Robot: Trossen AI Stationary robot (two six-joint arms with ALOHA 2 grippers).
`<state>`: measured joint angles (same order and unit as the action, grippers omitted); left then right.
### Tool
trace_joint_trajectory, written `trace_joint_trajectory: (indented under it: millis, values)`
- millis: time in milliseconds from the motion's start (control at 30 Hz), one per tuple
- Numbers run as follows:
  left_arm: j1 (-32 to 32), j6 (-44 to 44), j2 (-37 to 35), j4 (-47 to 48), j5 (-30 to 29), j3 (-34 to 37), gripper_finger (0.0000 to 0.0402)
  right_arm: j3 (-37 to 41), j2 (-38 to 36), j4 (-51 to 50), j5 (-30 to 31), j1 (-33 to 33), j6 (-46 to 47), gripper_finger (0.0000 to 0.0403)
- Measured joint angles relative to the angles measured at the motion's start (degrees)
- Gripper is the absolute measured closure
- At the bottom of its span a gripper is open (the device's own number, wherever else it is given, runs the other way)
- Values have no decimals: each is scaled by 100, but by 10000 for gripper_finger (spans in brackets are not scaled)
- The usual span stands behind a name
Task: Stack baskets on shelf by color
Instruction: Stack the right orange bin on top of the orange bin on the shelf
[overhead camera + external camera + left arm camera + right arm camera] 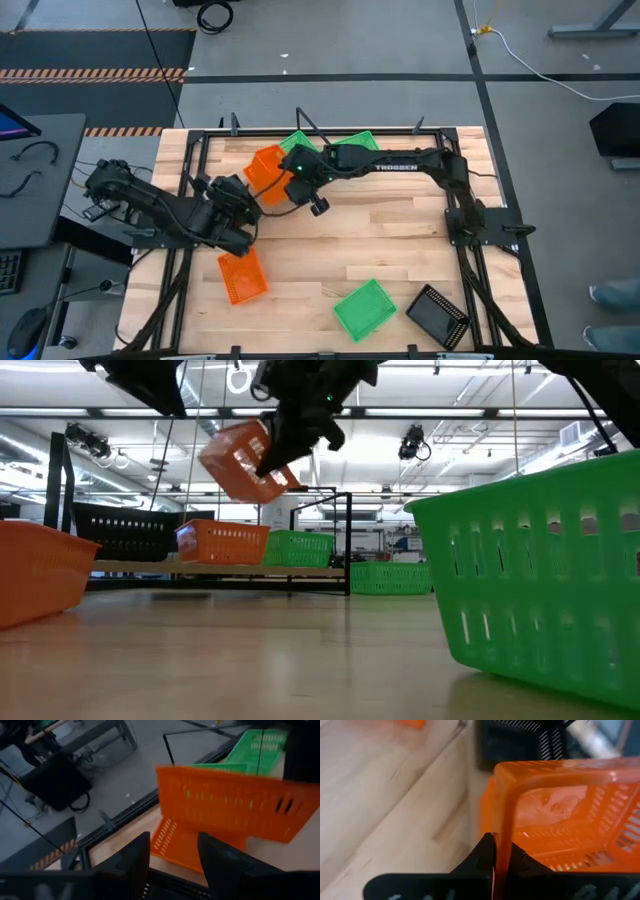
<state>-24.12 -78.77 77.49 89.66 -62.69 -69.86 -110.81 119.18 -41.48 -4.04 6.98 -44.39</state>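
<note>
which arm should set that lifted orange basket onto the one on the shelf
Right. The right gripper is already shut on the lifted orange basket's rim, holding it in the air near the orange basket on the shelf. The left gripper is open and holds nothing.

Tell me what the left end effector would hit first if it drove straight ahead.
Most likely the lifted orange basket that the right end effector holds by its rim; it fills the left end effector's forward view, though the gap is unclear.

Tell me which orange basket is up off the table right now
The tilted orange basket pinched by its rim in the right gripper, in mid-air above the shelf. The other orange baskets rest on surfaces: one on the shelf, one on the tabletop.
</note>
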Motion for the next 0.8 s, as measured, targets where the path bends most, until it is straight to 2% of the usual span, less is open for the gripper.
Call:
trace_joint_trajectory:
  millis: [133, 233, 367, 467, 633, 800]
  values:
    - [282, 307, -97, 40, -651, 57, 230, -189, -2, 171, -10, 26, -217, 394]
    - [678, 601, -225, 74, -931, 43, 230, -216, -2, 244, -23, 90, -334, 394]
    - [1230, 1026, -381, 9, -636, 84, 230, -216, -2, 321, -115, 256, -423, 394]
    - [1517, 1199, -371, 28, -530, 98, 230, -122, -7, 569, -402, 419, -423, 394]
    - [1705, 1701, -312, -327, -175, 102, 230, -4, 85, 860, -868, 608, -277, 394]
    - [1717, 2072, -319, -580, -37, 102, 230, 2, 413, 865, -871, 594, -301, 394]
